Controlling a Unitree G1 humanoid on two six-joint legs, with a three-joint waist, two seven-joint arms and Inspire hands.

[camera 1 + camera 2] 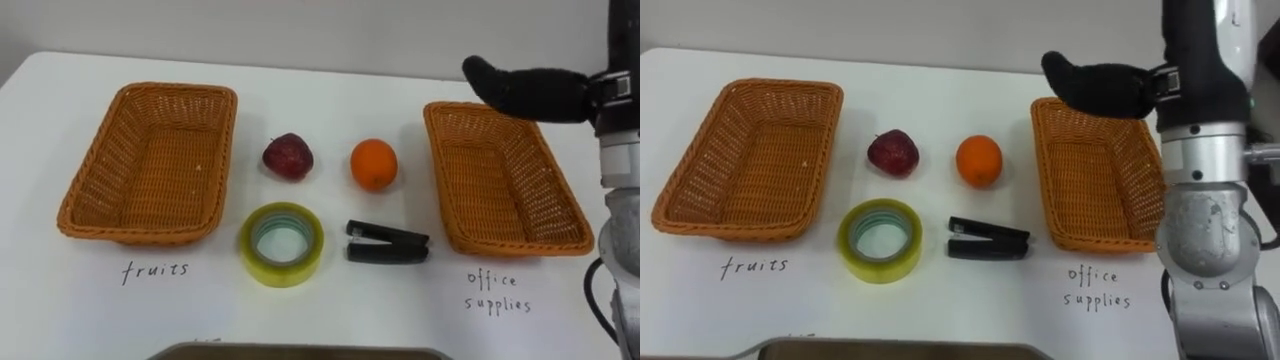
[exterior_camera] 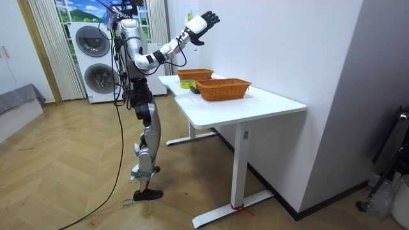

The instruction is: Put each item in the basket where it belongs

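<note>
Baskets flank the white bench (image 1: 330, 315): fruits basket (image 1: 165, 165) on the left, then a red apple (image 1: 288, 157) with a tape roll (image 1: 283, 272) nearer, an orange (image 1: 374, 165), a black stapler (image 1: 387, 243) nearer, and the office-supplies basket (image 1: 500, 190). Above its far rim hovers the right hand (image 1: 525, 90), fingers spread, holding nothing.

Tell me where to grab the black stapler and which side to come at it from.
Grip the stapler across the middle of its long body, from above, with the right hand. It lies flat, length running left to right, so far and near sides give the narrow span to pinch. The tape roll sits close on its left, so that end looks cramped.
</note>
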